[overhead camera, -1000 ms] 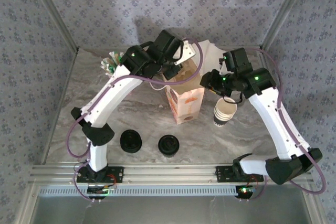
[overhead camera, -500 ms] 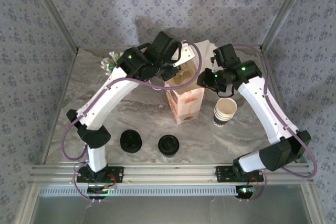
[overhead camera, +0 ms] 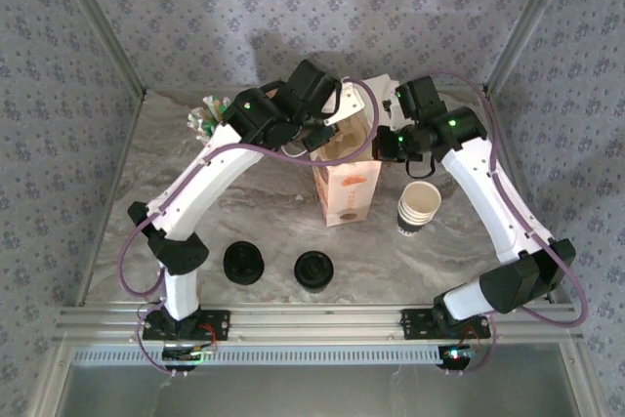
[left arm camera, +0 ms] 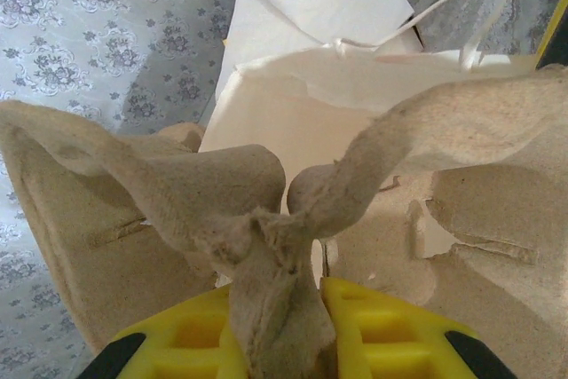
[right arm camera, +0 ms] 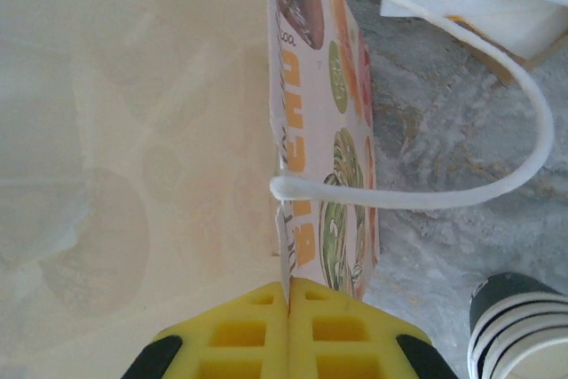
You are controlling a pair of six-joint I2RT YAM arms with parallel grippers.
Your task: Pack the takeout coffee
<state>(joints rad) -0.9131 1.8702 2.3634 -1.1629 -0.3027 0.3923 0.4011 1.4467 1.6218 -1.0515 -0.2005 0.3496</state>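
With the right claw (right arm camera: 288, 295) clamped on the bag (overhead camera: 344, 192) rim and the left claw (left arm camera: 280, 312) pinching the pulp carrier (left arm camera: 266, 210) at its mouth, we hold the rim taut and lower squarely; the coffee (overhead camera: 243, 263), seemingly the left black-lidded shape, waits on the bench (overhead camera: 469, 261).

Top cam hangs high above and behind the arm bases, angled down, so you get the whole table (overhead camera: 146, 192) plus the wallpapered walls. Left wrist cam is jammed right up against a pulp carrier (left arm camera: 177, 193), looking out over its yellow fingers (left arm camera: 382, 330) at the paper bag (left arm camera: 302, 113). Right wrist cam hugs that bag's printed side, aimed down at the tabletop. All three catch the bag; top and right wrist both get the cup stack (right arm camera: 519, 330).
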